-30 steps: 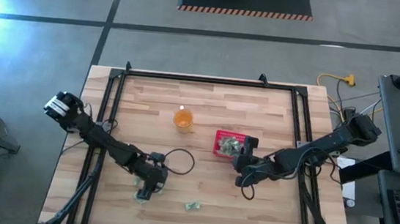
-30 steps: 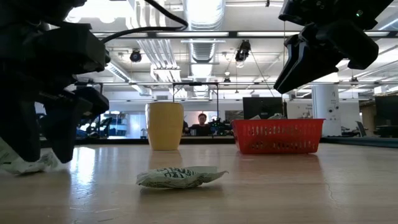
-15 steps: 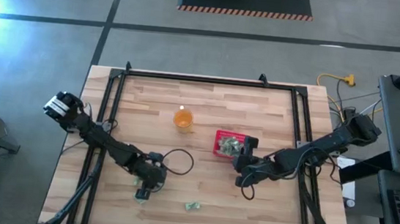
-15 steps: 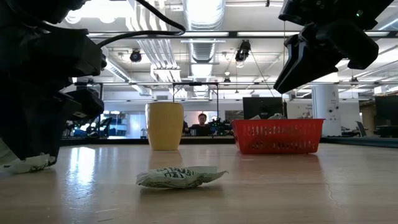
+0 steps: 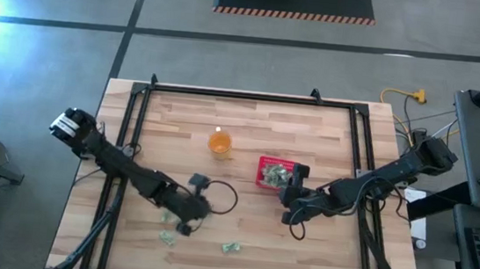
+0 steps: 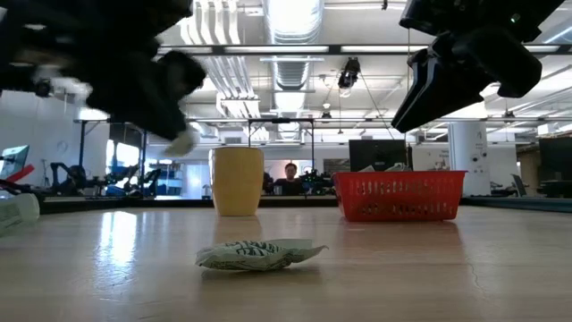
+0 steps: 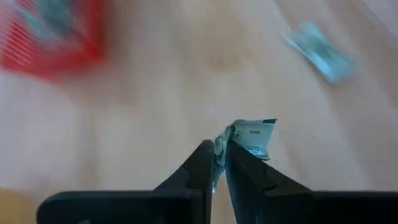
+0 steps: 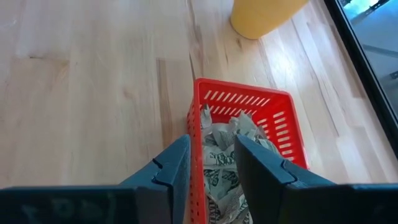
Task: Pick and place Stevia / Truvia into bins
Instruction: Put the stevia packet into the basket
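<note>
My left gripper [image 5: 183, 227] [image 7: 219, 149] is shut on one green-and-white Stevia packet [image 7: 247, 138], raised above the table's near left part; in the low view the packet [image 6: 183, 141] shows pale at its tip. Three more packets [image 5: 165, 238] [image 5: 230, 247] lie flat on the wood. The red basket [image 5: 273, 172] [image 8: 249, 124] stands right of the middle with several packets inside. My right gripper [image 5: 291, 189] [image 8: 211, 155] hangs open above the basket's near corner; the low view shows it [image 6: 402, 121] clear of the rim. My left gripper pinches the crumpled packet by one edge [image 7: 222, 144] between the ends of its two fingers. The fingers slant downward. Most of the packet sticks out past the fingertips, and it is lifted clear of the table.
A translucent orange cup [image 5: 220, 141] [image 6: 237, 181] stands left of the basket, toward the far side. A black frame [image 5: 226, 95] runs round the table top. A cable loops beside the left arm [image 5: 216, 194]. Bare wood lies between the left gripper and the basket.
My left gripper has shut on a packet at the table's near left, risen with it, rolled its wrist and shifted a little toward the basket. That packet is now lifted clear; another stays where the gripper was. My right gripper has kept still.
</note>
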`<state>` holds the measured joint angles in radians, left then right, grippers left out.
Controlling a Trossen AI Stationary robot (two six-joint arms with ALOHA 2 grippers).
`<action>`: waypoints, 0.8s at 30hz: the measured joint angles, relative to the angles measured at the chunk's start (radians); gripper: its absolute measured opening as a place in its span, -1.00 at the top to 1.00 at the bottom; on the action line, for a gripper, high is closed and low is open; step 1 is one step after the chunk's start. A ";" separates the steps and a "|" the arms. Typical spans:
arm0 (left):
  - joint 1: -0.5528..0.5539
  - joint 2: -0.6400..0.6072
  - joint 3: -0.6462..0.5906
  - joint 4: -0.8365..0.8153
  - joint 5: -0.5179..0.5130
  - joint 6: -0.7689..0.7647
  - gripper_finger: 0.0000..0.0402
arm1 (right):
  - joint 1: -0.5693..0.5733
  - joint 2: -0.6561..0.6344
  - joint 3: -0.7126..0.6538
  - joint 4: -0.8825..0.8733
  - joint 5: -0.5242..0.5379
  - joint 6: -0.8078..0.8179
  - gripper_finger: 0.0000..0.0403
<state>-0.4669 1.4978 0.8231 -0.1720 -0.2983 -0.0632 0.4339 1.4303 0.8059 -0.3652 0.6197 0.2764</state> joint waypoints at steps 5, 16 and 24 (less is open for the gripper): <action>0.069 0.006 0.003 0.222 -0.102 0.225 0.89 | 0.000 0.000 0.006 0.002 -0.027 0.001 0.43; 0.317 0.025 0.001 0.438 0.110 0.374 0.89 | 0.001 -0.002 0.020 0.000 -0.286 0.004 0.50; 0.435 0.118 0.010 0.615 0.209 0.446 0.89 | 0.002 -0.002 0.021 0.014 -0.367 0.005 0.55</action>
<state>-0.0318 1.6162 0.8333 0.4434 -0.0896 0.3824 0.4358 1.4284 0.8265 -0.3512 0.2531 0.2810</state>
